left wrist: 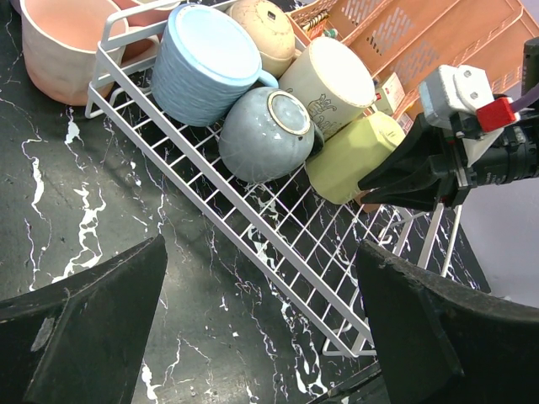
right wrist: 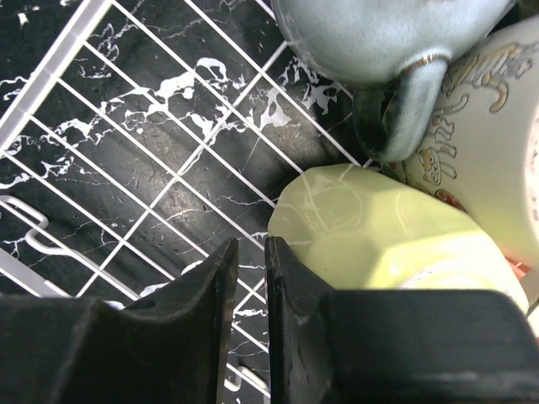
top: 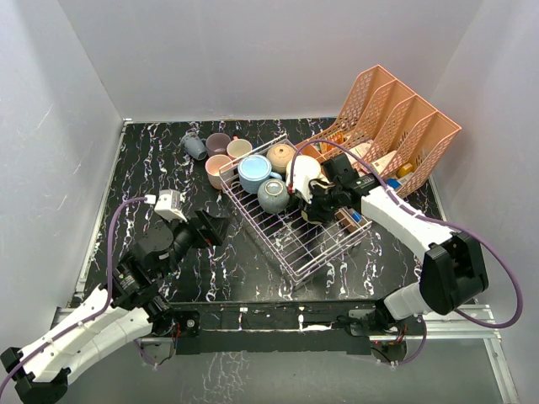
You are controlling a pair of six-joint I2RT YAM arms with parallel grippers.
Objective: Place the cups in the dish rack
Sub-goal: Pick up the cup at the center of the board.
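Note:
The wire dish rack (top: 296, 244) sits mid-table. In it lie a light blue cup (top: 254, 172), a grey-blue cup (top: 274, 195), a tan cup (top: 280, 156), a cream printed cup (top: 303, 172) and a yellow cup (left wrist: 349, 156). My right gripper (right wrist: 251, 248) is inside the rack. Its jaws are nearly together with nothing between them, and one finger rests against the yellow cup (right wrist: 370, 236). My left gripper (left wrist: 261, 311) is wide open and empty, above the table just left of the rack (left wrist: 253, 227). A pink cup (top: 219, 168), a mauve cup (top: 217, 143), a cream cup (top: 239, 148) and a grey-blue cup (top: 194, 146) stand outside the rack, behind its left end.
A salmon-pink lattice file organiser (top: 396, 118) holding small items stands close behind the rack's right side. White walls enclose the black marble table (top: 152, 168) on the left, back and right.

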